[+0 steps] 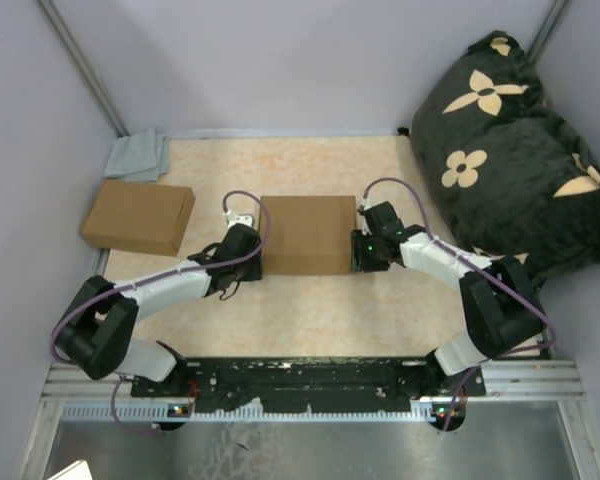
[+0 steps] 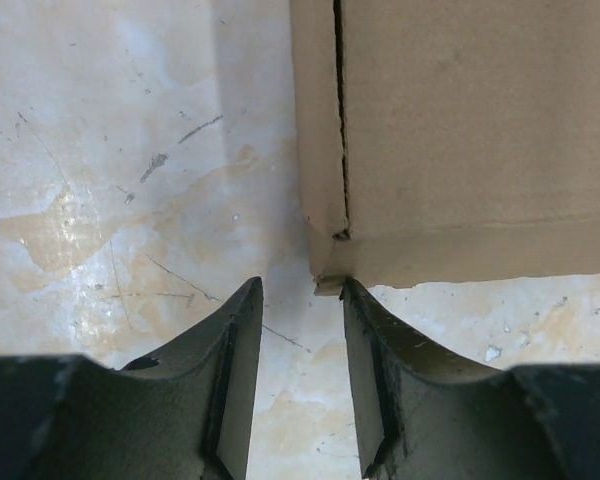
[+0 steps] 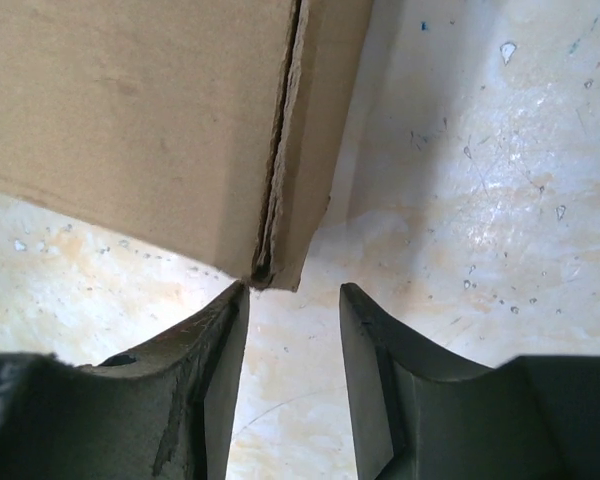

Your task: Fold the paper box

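In the middle of the table (image 1: pixel 310 305), the paper box (image 1: pixel 302 234) lay flat, looking like a closed shallow box, well apart from the other box (image 1: pixel 137 216) off to the left. Your left gripper (image 2: pixel 302 290) sat at its left side and your right gripper (image 3: pixel 293 292) at its right side. Each had its jaws partly spread with nothing between them. A corner of the box stood just ahead of each pair of fingertips, outside the gap. In both wrist views a dark slit ran between the side wall and the top panel, so I judged those side flaps were not seated tight. If you had pushed in from there, a fingertip could have caught the corner edge and crumpled it instead of pressing the wall flat. Uneven pressure from the two sides could have slid or turned the light box across the smooth table. Closing the jaws on a corner could have pinched the cardboard and pulled a flap back out.
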